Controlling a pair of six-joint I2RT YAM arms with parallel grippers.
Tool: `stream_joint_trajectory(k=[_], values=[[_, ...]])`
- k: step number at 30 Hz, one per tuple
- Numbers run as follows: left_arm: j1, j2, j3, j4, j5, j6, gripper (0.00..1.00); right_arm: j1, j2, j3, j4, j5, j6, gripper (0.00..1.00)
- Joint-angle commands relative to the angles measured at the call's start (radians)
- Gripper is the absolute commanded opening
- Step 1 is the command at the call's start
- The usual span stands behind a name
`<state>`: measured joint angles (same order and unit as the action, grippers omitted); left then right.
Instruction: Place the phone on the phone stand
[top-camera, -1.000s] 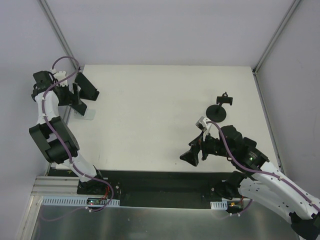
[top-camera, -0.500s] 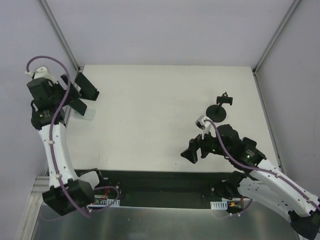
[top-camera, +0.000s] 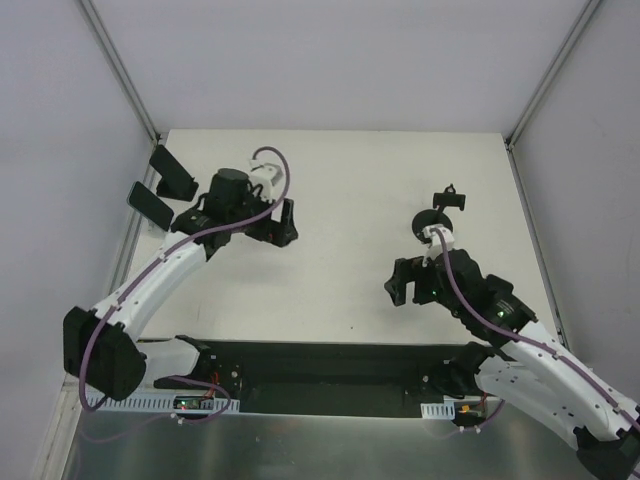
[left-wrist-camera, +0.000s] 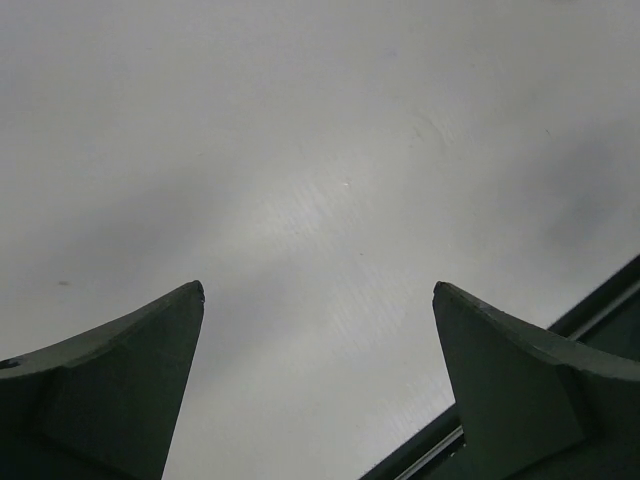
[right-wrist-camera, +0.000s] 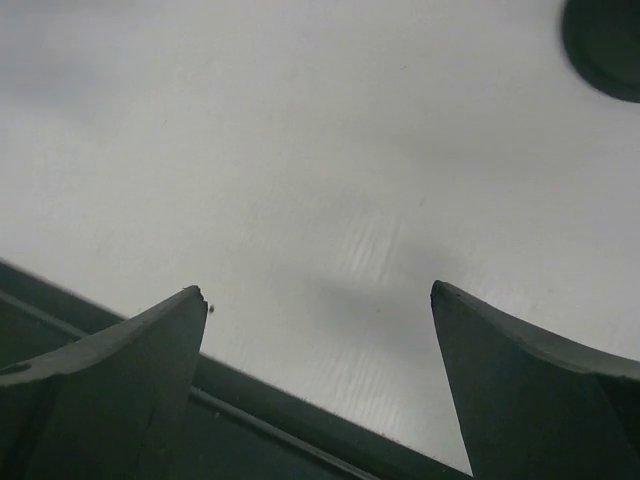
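Placement had not begun. The phone stand (top-camera: 428, 221) stood unloaded on the right of the desk (top-camera: 340, 170). A far dark slab (top-camera: 174, 172) and a near dark slab (top-camera: 149, 204) sat at the desk's left edge. One was judged to be the phone, but which could not be told. The left hand (left-wrist-camera: 318, 292) hung over bare desk, apart from both, fingers spread and empty. The right hand (right-wrist-camera: 318, 292), also spread and empty, hovered near the stand's base. Grasp, carry and seating remained.

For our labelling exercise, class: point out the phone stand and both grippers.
phone stand (top-camera: 452, 199), top external view, on its upper cradle.
left gripper (left-wrist-camera: 318, 286), left wrist view, midway between its open fingertips.
right gripper (right-wrist-camera: 318, 288), right wrist view, midway between its open fingertips.
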<state>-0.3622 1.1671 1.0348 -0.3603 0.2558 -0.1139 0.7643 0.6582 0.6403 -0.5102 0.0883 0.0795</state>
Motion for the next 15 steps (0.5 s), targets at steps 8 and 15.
stream_joint_trajectory(k=[8, 15], values=[[-0.153, 0.252, 0.09, 0.09, 0.236, -0.042, 0.95, -0.48, 0.194, 0.228, 0.001, 0.133, 0.071, 0.96], [-0.192, 0.209, 0.047, 0.115, 0.415, -0.141, 0.94, -0.703, 0.395, 0.421, 0.05, 0.019, 0.063, 0.99]])
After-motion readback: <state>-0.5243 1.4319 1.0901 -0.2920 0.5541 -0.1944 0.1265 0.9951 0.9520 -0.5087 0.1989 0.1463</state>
